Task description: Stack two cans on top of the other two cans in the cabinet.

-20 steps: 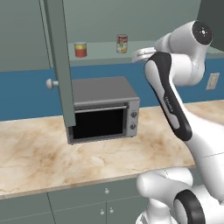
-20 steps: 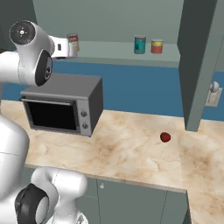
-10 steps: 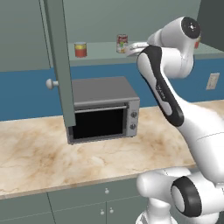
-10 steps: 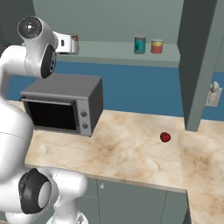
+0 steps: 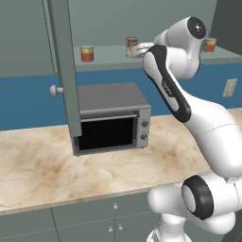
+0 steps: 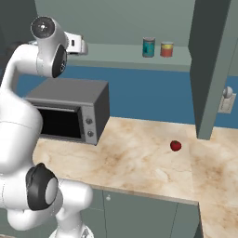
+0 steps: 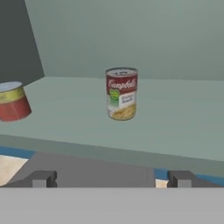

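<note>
A: Step now? 
B: Lining up on first pick. Gripper [image 7: 111,178] at shelf edge, jaws spread wide, nothing held.

A: Target? 
B: Tall red-and-white can [image 7: 121,93], upright on cabinet shelf [image 7: 175,127], dead ahead, apart from tips. Squat red-orange can [image 7: 13,101] w/ yellow band off to one side.

A: Others? 
B: Teal can [image 6: 148,47] beside 2nd red-orange can [image 6: 166,49], farther along shelf. None stacked yet.

A: Next? 
B: Prob. push fwd, straddle label, clamp, lift.

A tall red-and-white can [image 7: 121,93] stands upright on the shelf [image 7: 175,127]. A short red can [image 7: 13,101] sits well to its left, near the shelf's end.
</note>
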